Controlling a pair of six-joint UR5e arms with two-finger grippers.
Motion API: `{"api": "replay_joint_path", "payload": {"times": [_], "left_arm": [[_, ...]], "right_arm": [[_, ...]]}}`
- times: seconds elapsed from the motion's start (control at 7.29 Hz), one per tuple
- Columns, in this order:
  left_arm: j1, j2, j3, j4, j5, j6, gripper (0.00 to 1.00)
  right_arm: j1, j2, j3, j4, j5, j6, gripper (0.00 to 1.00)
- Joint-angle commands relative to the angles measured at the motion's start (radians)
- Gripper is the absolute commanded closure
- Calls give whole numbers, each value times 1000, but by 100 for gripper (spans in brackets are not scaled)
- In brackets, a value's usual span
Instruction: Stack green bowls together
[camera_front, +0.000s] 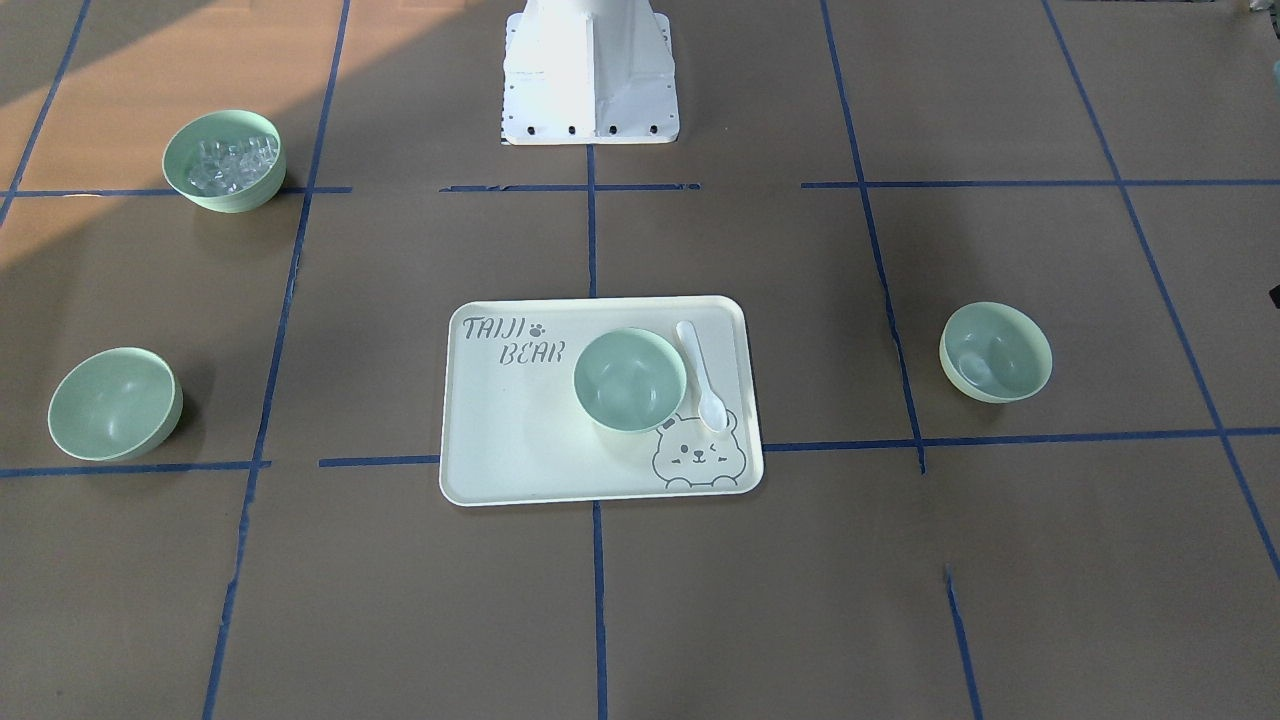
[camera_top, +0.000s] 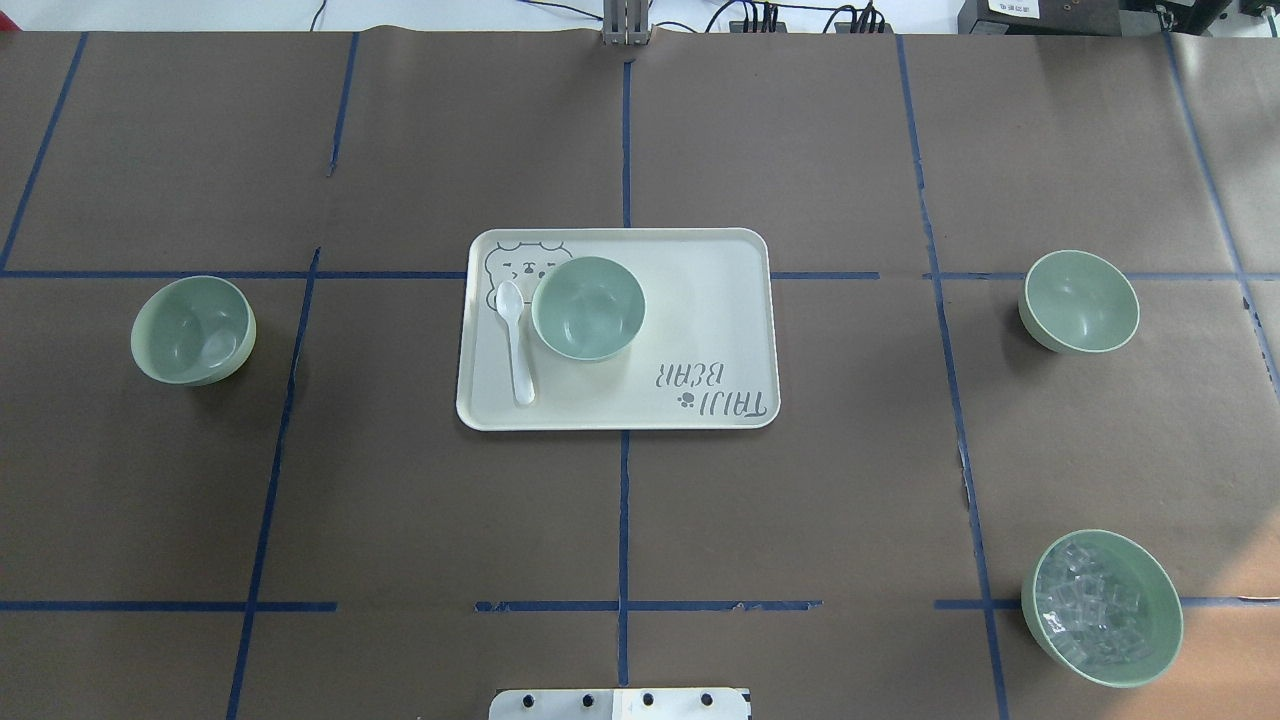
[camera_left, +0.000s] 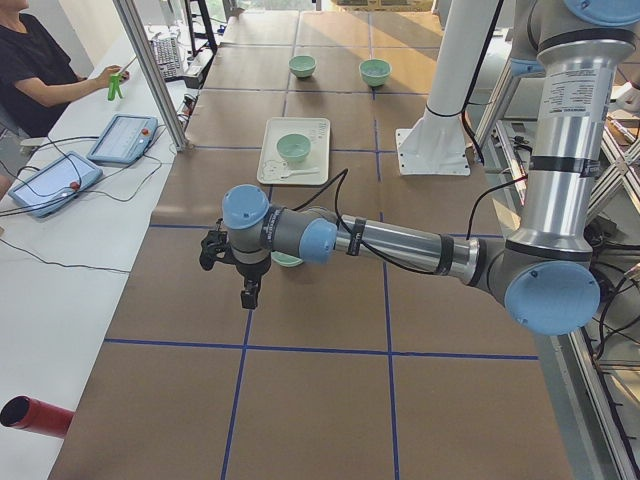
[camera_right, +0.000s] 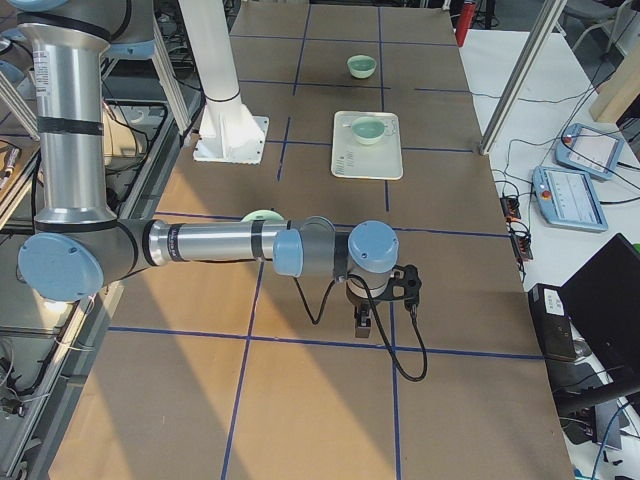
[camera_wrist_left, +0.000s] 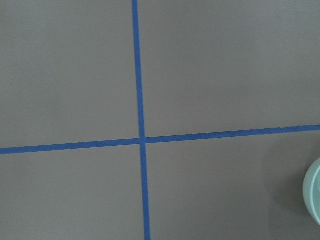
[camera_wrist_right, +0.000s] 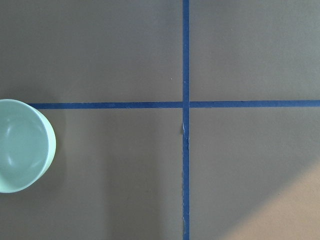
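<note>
Three plain mint-green bowls stand apart. One (camera_top: 588, 307) sits on the cream tray (camera_top: 700, 330). One (camera_top: 193, 330) is on the table's left and one (camera_top: 1079, 300) on its right. My left gripper (camera_left: 247, 300) shows only in the exterior left view, pointing down above the table near the left bowl (camera_left: 287, 260). That bowl's rim (camera_wrist_left: 314, 197) is at the left wrist view's right edge. My right gripper (camera_right: 363, 328) shows only in the exterior right view, near the right bowl (camera_wrist_right: 22, 145). I cannot tell whether either gripper is open or shut.
A green bowl of clear cubes (camera_top: 1102, 607) stands near the robot on the right side. A white spoon (camera_top: 516, 340) lies on the tray beside the bowl. The robot's white base (camera_front: 590, 75) is at the table's middle edge. An operator (camera_left: 40, 70) sits beyond the far side.
</note>
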Motion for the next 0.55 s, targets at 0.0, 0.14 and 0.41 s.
{"api": "replay_joint_path", "payload": {"times": [0.0,0.14,0.41], "left_arm": [[127,3,3,-150,4,-217,0],[174,3,5,-199,7,-300,0],[292,3,11,-316,120,-490,0]], "right_arm": [[-5,28,3,-4,6,0,0],[-5,34,4,0,1,1,0],[-7,48,-2,0,3,3,0]]}}
